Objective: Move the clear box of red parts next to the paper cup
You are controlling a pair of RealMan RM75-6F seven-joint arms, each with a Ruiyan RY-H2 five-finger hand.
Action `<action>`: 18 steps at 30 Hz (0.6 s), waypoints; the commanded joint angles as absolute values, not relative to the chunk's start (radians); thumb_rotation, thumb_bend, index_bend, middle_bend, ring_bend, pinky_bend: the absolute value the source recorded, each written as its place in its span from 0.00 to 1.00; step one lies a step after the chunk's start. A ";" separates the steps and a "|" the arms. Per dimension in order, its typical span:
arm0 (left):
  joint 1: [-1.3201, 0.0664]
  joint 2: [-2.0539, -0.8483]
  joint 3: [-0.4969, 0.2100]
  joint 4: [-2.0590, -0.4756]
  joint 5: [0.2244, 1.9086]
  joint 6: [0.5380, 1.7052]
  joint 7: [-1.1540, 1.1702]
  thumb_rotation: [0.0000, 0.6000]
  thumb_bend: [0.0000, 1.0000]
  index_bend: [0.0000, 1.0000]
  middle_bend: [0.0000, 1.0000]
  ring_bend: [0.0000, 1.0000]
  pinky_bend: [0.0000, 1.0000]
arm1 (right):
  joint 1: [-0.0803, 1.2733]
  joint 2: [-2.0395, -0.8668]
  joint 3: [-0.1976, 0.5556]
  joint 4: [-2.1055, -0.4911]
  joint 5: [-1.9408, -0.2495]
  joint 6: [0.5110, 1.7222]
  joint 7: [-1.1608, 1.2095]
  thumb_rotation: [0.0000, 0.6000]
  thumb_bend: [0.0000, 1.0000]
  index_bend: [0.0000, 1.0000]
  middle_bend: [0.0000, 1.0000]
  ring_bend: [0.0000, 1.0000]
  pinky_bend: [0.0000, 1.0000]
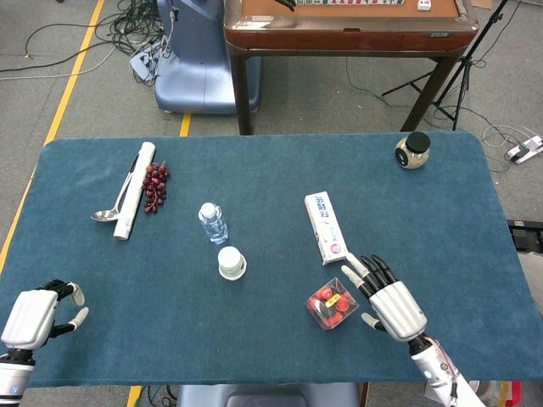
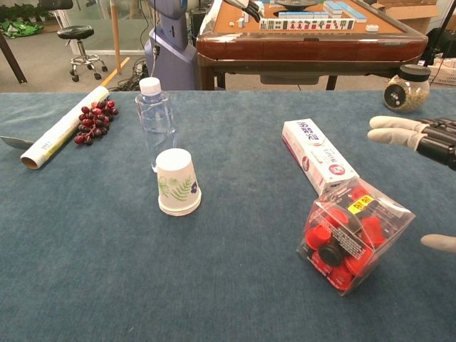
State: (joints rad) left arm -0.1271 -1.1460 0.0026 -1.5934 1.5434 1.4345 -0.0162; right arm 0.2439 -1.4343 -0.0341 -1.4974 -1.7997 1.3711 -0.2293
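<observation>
The blue-covered table (image 1: 254, 339) fills both of my views, and only the head view gives me both hands: my right hand (image 1: 386, 298) hovers with its fingers spread and nothing in it, while my left hand (image 1: 34, 315) sits at the near left corner with its fingers curled in on nothing. The chest view cuts the left hand out entirely and shows the right hand (image 2: 420, 142) only as fingertips coming in from the right edge, but it gives me a far better look into the containers. Well to the left of my right hand, past everything else, lies a roll of paper (image 1: 135, 189) with a spoon (image 1: 105, 214) and a bunch of red grapes (image 1: 154, 186) beside it. Just beyond my right hand's fingertips lies the toothpaste box (image 1: 326, 225). The clear box of red parts (image 2: 352, 234) lies just left of my right hand, apart from it; through its walls I see red caps and a black one under a yellow label. It rests flat on the table, looking about square from above. Further left of the hand stands a water bottle (image 2: 155, 121), and just in front of it the paper cup (image 2: 178, 182), upside down, well apart from the clear box. Far beyond the hand, a black-lidded glass jar (image 2: 407, 88) holds something pale and grainy that I cannot make out.
</observation>
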 commanded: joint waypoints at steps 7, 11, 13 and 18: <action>-0.128 -1.140 0.002 -1.597 1.545 1.436 -0.028 1.00 0.30 0.60 0.56 0.43 0.58 | 0.283 -1.535 -0.041 -1.398 -1.856 1.376 -0.234 1.00 0.00 0.00 0.00 0.00 0.00; -0.125 -1.134 -0.002 -1.599 1.542 1.442 -0.042 1.00 0.30 0.60 0.56 0.43 0.58 | 0.299 -1.543 -0.039 -1.378 -1.852 1.353 -0.264 1.00 0.00 0.00 0.00 0.00 0.00; -0.125 -1.131 -0.001 -1.601 1.543 1.441 -0.050 1.00 0.30 0.60 0.56 0.43 0.58 | 0.307 -1.544 -0.038 -1.376 -1.850 1.346 -0.267 1.00 0.00 0.00 0.00 0.00 0.00; -0.127 -1.129 0.000 -1.600 1.544 1.436 -0.052 1.00 0.30 0.60 0.56 0.43 0.58 | 0.321 -1.551 -0.044 -1.361 -1.849 1.333 -0.272 1.00 0.00 0.00 0.00 0.00 0.00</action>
